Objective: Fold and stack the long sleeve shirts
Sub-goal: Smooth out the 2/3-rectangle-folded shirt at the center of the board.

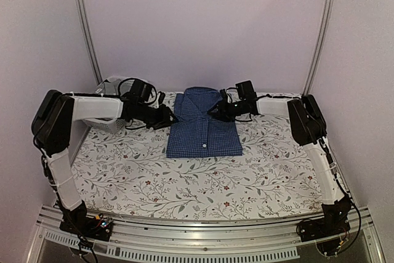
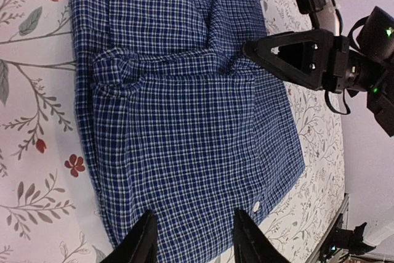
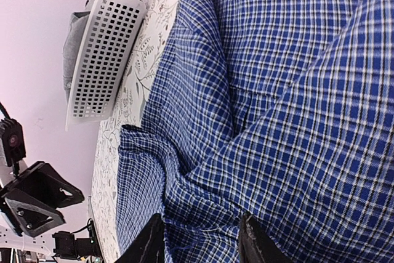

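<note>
1. Floral-printed surface (image 1: 184, 183) carries the dark blue checked shirt (image 1: 203, 129) at its middle, toward the far side. The shirt is folded into a neat rectangle, with the collar at the far end and the button front facing up.
2. My right pincer (image 1: 214, 112) sits low over the shirt's upper right part. Its fingers (image 3: 151, 241) stand partly apart, with rumpled check cloth showing between them and nothing lifted.
3. My left pincer (image 1: 167, 117) is at the shirt's left edge. It is also partly open, with the shirt's edge lying beneath the gap and nothing pinched.
4. Further left, behind my left arm, stands a white perforated basket (image 1: 104, 126). The grey shirt (image 3: 74, 47) is bunched inside it.
</note>
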